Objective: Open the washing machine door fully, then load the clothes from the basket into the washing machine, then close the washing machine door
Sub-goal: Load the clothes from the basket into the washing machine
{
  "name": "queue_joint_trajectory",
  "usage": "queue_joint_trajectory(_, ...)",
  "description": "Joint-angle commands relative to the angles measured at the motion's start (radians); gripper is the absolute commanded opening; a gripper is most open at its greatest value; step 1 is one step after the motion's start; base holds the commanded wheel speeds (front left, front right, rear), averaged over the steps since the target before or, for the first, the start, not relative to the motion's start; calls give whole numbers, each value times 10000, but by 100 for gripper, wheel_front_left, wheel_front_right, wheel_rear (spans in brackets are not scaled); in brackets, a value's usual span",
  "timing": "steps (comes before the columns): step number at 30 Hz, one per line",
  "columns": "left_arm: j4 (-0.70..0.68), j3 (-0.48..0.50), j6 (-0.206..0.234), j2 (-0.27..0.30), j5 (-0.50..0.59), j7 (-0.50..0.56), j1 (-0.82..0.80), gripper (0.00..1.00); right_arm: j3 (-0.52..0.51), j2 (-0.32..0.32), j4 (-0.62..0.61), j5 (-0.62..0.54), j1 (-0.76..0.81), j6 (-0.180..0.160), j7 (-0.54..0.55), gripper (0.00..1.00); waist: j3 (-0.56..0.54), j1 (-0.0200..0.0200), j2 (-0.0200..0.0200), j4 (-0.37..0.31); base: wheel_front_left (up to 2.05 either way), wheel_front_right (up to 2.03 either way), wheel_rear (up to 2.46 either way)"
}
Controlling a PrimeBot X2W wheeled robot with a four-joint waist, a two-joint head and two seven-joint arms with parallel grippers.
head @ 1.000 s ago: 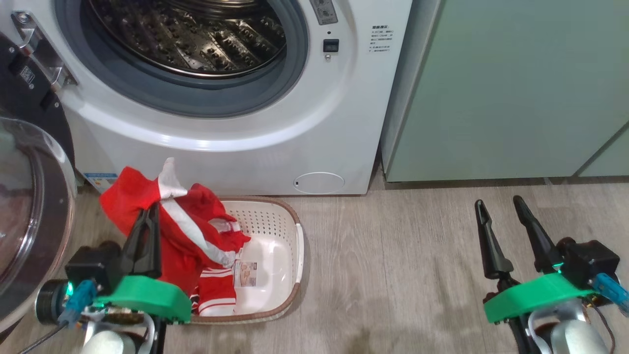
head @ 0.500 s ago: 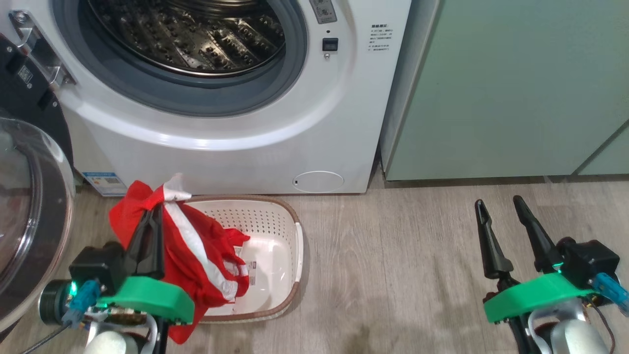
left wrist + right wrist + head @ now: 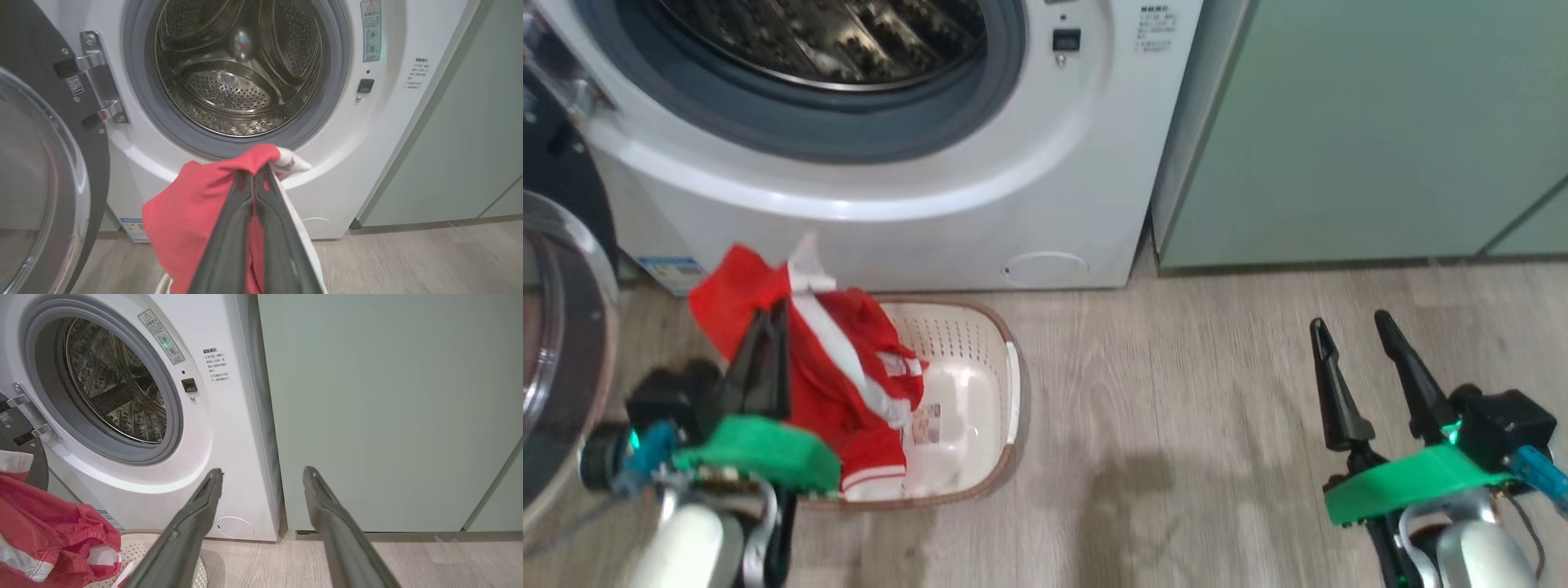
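The left jaws are clamped tight on the bright red soft sports clothes with white stripes (image 3: 862, 327), which drape from their tips over the small cream perforated plastic basket with brown rim (image 3: 956, 339) just right of them. Ahead of the tips stands the white front-loading washing machine (image 3: 367, 134); its round black-rimmed glass door (image 3: 45, 171) hangs open at their left. The right jaws gape wide, holding nothing.

Left gripper (image 3: 769, 317) sits lower left of the head view, fingers pressed together and pointing up-frame, tips pinching the clothes (image 3: 858, 322). Right gripper (image 3: 1349, 322) sits lower right, fingers spread wide, pointing up-frame with a slight left lean. Pale left forearm (image 3: 686, 547) and right forearm (image 3: 1470, 563) enter from the bottom edge.
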Motion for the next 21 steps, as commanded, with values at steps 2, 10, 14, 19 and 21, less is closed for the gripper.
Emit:
queue_joint_trajectory(2,-115,502,-141,242,-202,34,-1085,0,316,-29,-455,51,-552,0,-177,100,509,0,0,-148,0,0,0)
queue_joint_trajectory(10,1146,971,-572,587,-648,436,-3446,0,729,-29,-619,212,-1204,0,-422,100,2037,0,0,-864,0,0,0)
queue_joint_trajectory(14,2326,1158,-988,999,-902,979,-5228,0,993,-29,-441,458,-1575,0,-685,100,2857,0,0,-1377,0,0,0)
queue_joint_trajectory(19,3638,1151,-1476,1480,-1123,1939,-7079,0,1250,-29,-216,786,-1953,0,-913,100,3596,0,0,-1834,0,0,0)
queue_joint_trajectory(21,4142,1105,-1674,1645,-1223,2431,-7801,0,1392,-29,-136,918,-2118,0,-964,100,3886,0,0,-1996,0,0,0)
